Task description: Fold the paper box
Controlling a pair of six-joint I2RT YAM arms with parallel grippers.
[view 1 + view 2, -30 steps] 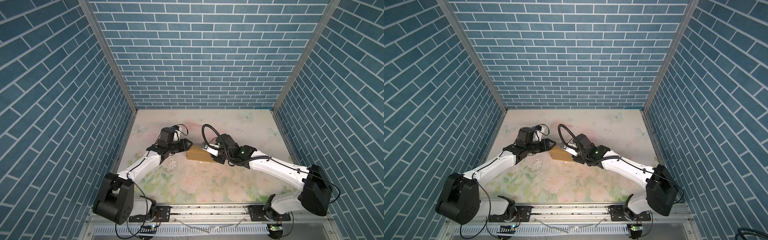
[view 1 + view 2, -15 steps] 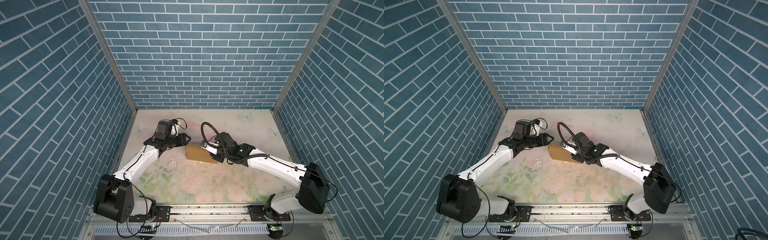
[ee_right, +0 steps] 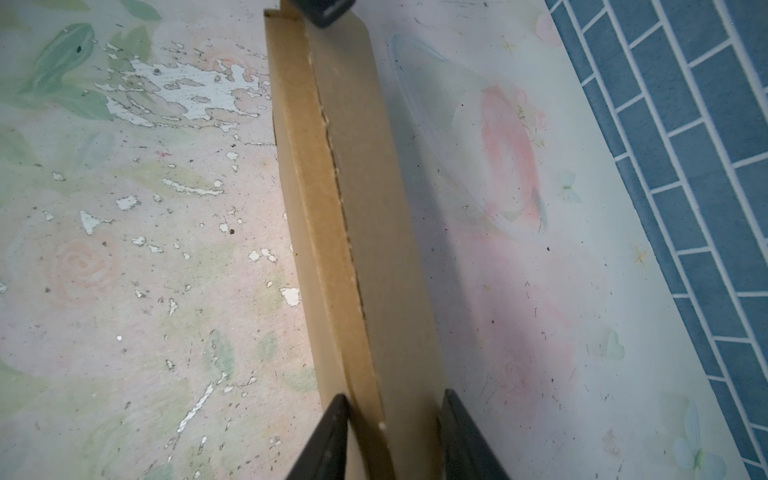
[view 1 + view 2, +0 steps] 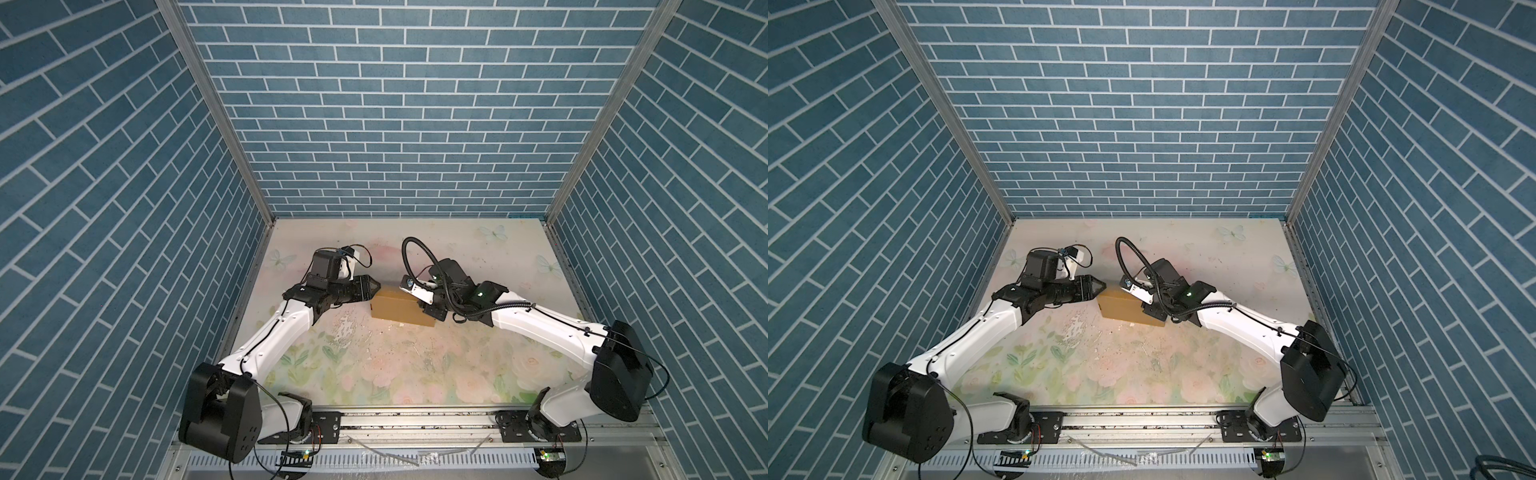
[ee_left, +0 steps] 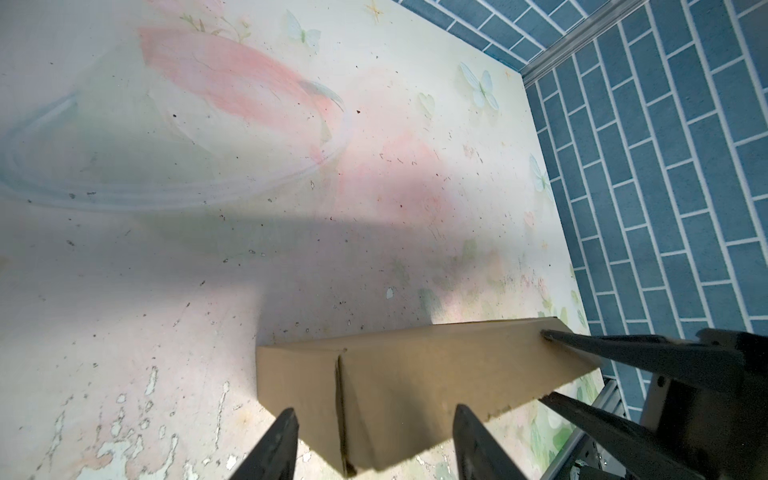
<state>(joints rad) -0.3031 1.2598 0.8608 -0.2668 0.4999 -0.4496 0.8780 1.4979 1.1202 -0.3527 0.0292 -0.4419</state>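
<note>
Robot test cell in a lab: blue brick-print walls [image 4: 395,104], aluminium corner posts [image 4: 219,116], floral tabletop [image 4: 415,365], base rail [image 4: 415,420].

You have a paper box [image 5: 415,374] of plain brown corrugated cardboard, matt, fuzzy along its cut edges. The tabletop [image 5: 291,166] carries a matt floral print, scuffed and flaking to white in patches. The fingers [image 5: 278,449] of the left gripper [image 5: 376,411] look like smooth, dull black plastic; the left arm [image 4: 270,345] has a glossy white shell.

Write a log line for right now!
paper box: folded shut | left gripper: jaws open by box | right gripper: jaws grip box edge
</note>
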